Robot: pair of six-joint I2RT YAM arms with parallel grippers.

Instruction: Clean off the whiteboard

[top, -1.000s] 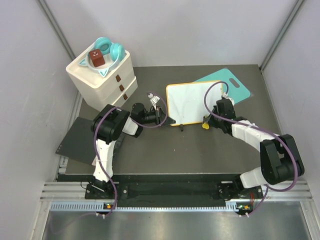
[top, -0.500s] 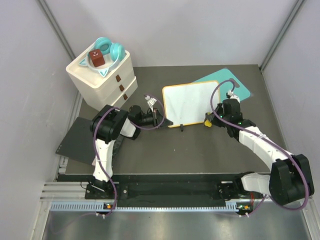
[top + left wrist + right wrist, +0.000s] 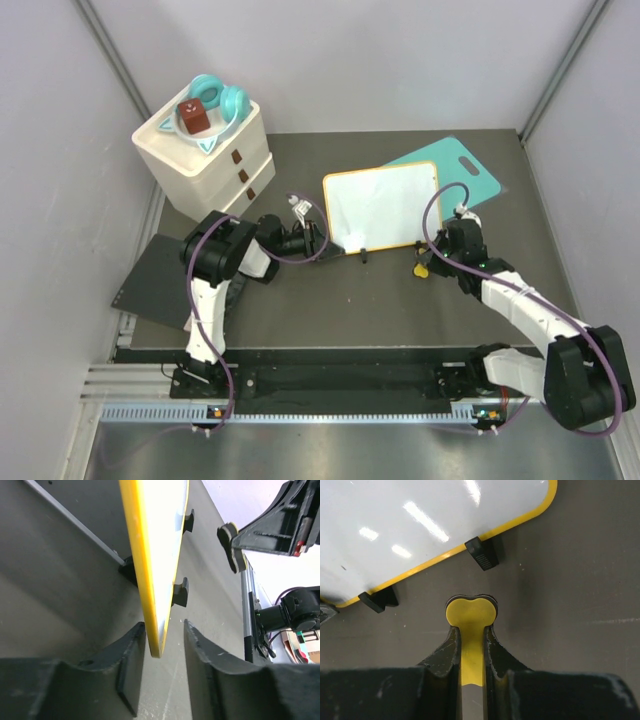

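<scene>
- We see the whiteboard [image 3: 382,205] at the middle of the bench [image 3: 330,310], its white face turned up toward the overhead camera. Its far right corner is by a teal cutting board [image 3: 478,170], and we cannot tell whether the two touch.
- The left fingers [image 3: 131,675] stand apart, straddling the board's yellow frame at its near left corner. One pad looks to touch the frame and bare bench shows in a gap on the other side, so we judge the board is not pinched.
- The right fingers [image 3: 440,665] are clamped on the stem of a yellow eraser [image 3: 470,611] with a dark rim. It sits just in front of the board's lower edge, apart from it and near one of the black feet [image 3: 481,553].
- Risk: with the left hold this loose, a wiping push may slide or twist the board, or rock it on its feet.
- Risk: the eraser is low, so a stroke begun from here may catch the frame or a foot before it reaches the white face.
- Risk: the right arm's purple cable [image 3: 427,220] loops over the board's right edge and could drag on it.
- Writing: we read none. The face looks blank except for a tiny dark speck near its left side in the right wrist view. No brand or label is legible anywhere.
</scene>
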